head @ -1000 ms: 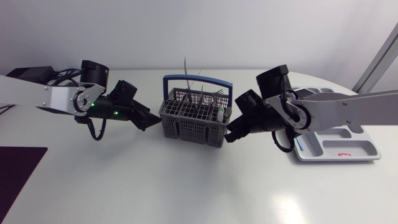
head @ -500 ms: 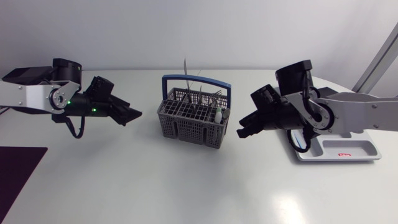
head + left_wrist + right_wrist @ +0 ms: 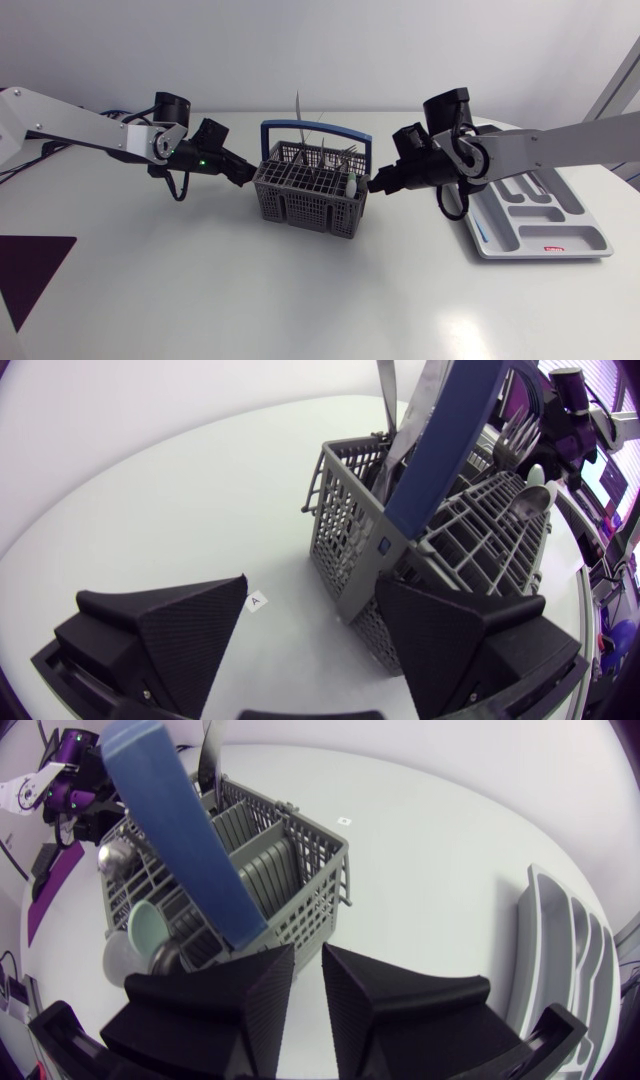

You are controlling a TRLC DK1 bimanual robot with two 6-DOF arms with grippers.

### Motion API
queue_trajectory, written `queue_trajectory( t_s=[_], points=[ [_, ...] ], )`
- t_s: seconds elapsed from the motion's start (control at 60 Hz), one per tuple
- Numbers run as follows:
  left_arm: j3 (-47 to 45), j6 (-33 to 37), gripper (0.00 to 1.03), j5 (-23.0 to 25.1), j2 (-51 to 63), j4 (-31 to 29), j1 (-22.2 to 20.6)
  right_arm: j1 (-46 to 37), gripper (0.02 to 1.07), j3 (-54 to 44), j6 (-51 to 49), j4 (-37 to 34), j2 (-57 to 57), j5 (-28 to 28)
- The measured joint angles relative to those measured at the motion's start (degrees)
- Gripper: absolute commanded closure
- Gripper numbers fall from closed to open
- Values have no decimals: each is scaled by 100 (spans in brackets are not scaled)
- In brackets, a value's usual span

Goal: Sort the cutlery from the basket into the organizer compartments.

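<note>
Both arms back in at basket (image 3: pixel 308 198) | left end effector (image 3: pixel 243 178) open, at left wall | right end effector (image 3: pixel 377 186) nearly closed, empty, at right wall | cutlery (image 3: pixel 322 156) upright between, right arm nearer

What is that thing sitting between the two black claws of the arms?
The grey basket, with cutlery standing in it. The head view shows one arm's jaws at each end.

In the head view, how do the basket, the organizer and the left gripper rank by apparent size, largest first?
Tied first: organizer and basket, about alike; the right arm hides part of the organizer, so I leave them unranked.
Smallest: left gripper.
</note>
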Motion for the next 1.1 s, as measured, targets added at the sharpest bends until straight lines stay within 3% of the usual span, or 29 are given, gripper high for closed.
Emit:
queue_trajectory(
  t_s=[0.183,0.35,1.1],
  points=[
    [17,4,15,306,0,-201,20,-225,81,216,378,7,264,-846],
    [-20,26,16,487,-2,-341,26,-321,81,249,494,-131,289,-1202],
    [-2623,616,16,645,-1976,-452,2,17,81,-269,442,-693,-352,-1241]
  ],
)
